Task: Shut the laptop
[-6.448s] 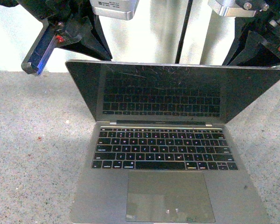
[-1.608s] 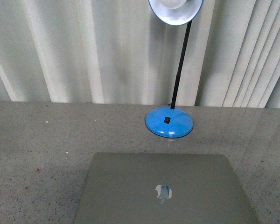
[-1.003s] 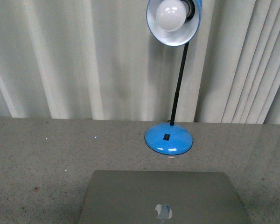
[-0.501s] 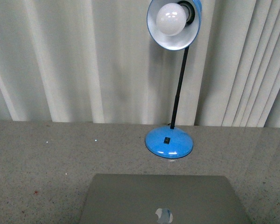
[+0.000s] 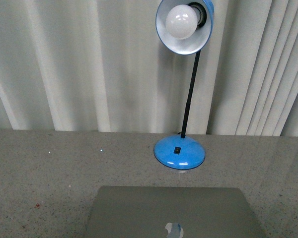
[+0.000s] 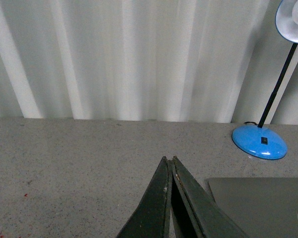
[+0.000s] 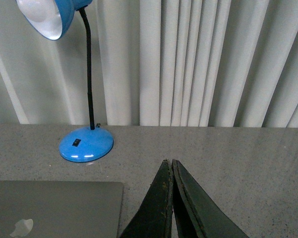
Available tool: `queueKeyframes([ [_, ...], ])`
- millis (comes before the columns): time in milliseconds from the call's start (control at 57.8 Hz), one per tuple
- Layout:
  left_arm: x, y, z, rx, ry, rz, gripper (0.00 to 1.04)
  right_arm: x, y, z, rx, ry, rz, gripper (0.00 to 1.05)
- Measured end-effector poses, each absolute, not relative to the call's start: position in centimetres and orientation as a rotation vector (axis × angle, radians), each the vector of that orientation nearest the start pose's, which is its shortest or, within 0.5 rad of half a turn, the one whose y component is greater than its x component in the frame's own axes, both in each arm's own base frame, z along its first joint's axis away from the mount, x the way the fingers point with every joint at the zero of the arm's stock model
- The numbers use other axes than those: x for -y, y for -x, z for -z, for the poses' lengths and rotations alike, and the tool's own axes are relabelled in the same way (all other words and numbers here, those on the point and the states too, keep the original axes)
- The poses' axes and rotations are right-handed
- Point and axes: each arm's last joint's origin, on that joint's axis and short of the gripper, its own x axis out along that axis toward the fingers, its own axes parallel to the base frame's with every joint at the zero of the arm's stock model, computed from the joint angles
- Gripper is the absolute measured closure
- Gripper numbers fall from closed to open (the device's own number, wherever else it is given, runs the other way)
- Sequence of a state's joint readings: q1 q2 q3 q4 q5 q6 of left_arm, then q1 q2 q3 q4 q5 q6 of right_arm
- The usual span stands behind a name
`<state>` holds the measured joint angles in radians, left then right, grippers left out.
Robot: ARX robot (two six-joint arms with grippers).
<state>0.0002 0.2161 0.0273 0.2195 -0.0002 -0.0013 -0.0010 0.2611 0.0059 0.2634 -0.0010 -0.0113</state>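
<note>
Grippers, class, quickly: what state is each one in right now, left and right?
Left gripper: closed, holding nothing, beside the shut laptop.
Right gripper: closed, holding nothing.

laptop (image 5: 174,210): silver-grey lid, shiny logo | lamp (image 5: 180,151): blue base+shade, blk stem, white bulb | worktop (image 5: 49,173): grey speckled | curtain (image 5: 89,64): white pleated | fingers (image 6: 165,198): dark

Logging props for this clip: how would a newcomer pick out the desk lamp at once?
Start at the speckled grey table with pale vertical blinds behind. Just beyond the closed laptop sits the lamp. It is the only coloured item: glossy blue round base, thin black stem, blue shade holding a white bulb.
</note>
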Motion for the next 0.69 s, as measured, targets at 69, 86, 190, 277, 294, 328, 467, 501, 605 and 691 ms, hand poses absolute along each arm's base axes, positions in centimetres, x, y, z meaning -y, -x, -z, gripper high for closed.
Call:
queueKeyframes([
  [69, 0.0, -10.9, -17.6, 0.031, 0.001, 0.000, 1.01, 0.0, -11.3, -16.9, 0.010, 0.011, 0.000, 1.02],
  [86, 0.0, -10.9, -17.6, 0.031, 0.001, 0.000, 1.01, 0.0, -11.2, -16.9, 0.009, 0.011, 0.000, 1.02],
  [190, 0.0, -10.7, -17.6, 0.031, 0.001, 0.000, 1.01, 0.0, -11.0, -16.8, 0.009, 0.011, 0.000, 1.02],
  [277, 0.0, -9.9, -17.1, -0.002, 0.001, 0.000, 1.01, 0.0, -10.9, -16.8, 0.009, 0.011, 0.000, 1.02],
  [294, 0.0, -9.7, -17.2, 0.018, 0.001, 0.000, 1.01, 0.0, -10.9, -16.8, 0.009, 0.011, 0.000, 1.02],
  [328, 0.0, -9.6, -17.3, 0.030, 0.001, 0.000, 1.01, 0.0, -10.6, -16.8, 0.004, 0.011, 0.000, 1.02],
  [467, 0.0, -9.6, -17.3, 0.026, 0.001, 0.000, 1.01, 0.0, -9.8, -16.5, 0.003, 0.011, 0.000, 1.02],
  [501, 0.0, -9.6, -17.3, 0.027, 0.001, 0.000, 1.01, 0.0, -9.8, -16.5, 0.002, 0.011, 0.000, 1.02],
  [605, 0.0, -9.6, -17.3, 0.027, 0.002, 0.000, 1.01, 0.0, -9.8, -16.5, 0.002, 0.011, -0.001, 0.95],
  [691, 0.0, -9.6, -17.3, 0.027, 0.002, 0.000, 0.86, 0.0, -9.8, -16.5, 0.002, 0.011, -0.001, 0.81],
])
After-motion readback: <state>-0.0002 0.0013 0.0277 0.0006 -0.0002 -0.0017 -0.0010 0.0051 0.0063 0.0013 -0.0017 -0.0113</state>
